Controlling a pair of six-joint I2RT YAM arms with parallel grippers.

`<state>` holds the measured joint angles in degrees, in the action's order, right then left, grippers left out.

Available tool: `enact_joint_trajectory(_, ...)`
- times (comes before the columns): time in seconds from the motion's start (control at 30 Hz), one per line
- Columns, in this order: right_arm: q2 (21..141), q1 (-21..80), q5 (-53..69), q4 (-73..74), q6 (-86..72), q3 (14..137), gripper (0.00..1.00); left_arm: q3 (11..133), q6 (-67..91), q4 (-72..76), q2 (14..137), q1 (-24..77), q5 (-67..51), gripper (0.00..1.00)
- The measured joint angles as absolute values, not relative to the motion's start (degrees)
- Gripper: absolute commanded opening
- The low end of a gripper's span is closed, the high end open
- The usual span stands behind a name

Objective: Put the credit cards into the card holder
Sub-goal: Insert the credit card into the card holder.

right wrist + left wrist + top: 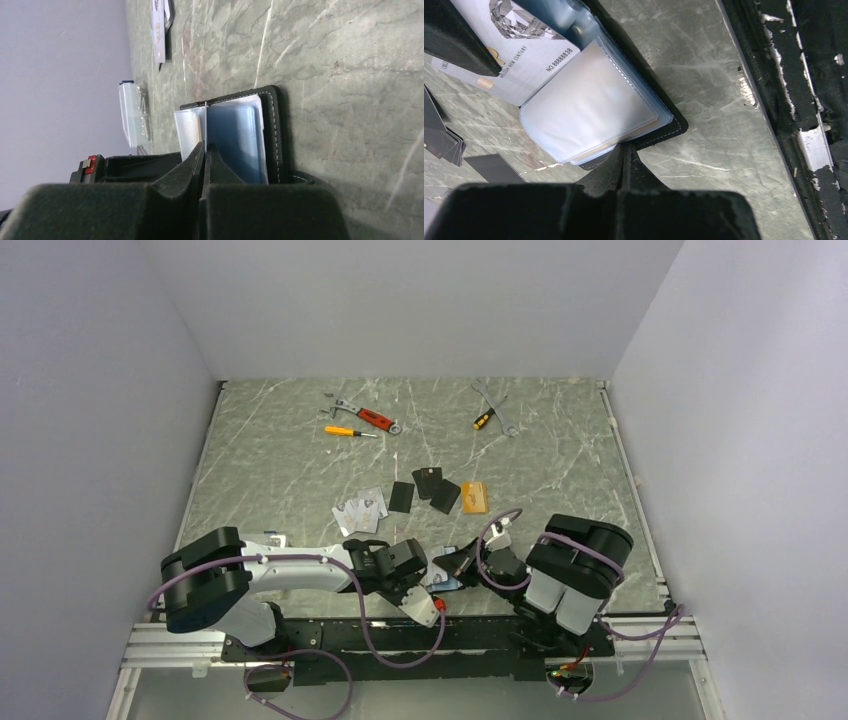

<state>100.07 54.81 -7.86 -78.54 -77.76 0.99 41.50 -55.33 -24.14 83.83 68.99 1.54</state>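
The card holder [664, 127] lies open near the table's front edge between both grippers, showing clear sleeves [584, 110]; it also shows in the right wrist view [275, 130] and the top view [445, 582]. My left gripper [626, 150] is shut on the edge of its black cover. My right gripper [205, 147] is shut on a silver-grey printed credit card [509, 70], whose far end sits among the sleeves. Loose cards lie mid-table: silver ones [360, 508], black ones [428, 482] and a gold-orange one [474, 497].
A red-handled wrench [365, 417], an orange screwdriver [345, 430], and a spanner with a small screwdriver [495, 410] lie at the back. A clear plastic box [131, 112] sits left of the holder. The black front rail [804, 100] runs close by.
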Motion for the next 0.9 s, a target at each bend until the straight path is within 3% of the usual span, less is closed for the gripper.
enact_joint_trajectory(0.37, 89.97, 55.20, -4.84, -66.52, -75.83, 1.83, 0.00, 41.52, -54.08, -23.90, 83.83, 68.93, 1.65, 0.00)
enact_joint_trajectory(0.9, 95.57, 52.58, 0.95, -69.91, -75.59, 3.44, 0.00, 41.65, -54.08, -24.03, 83.83, 68.58, 1.32, 0.00)
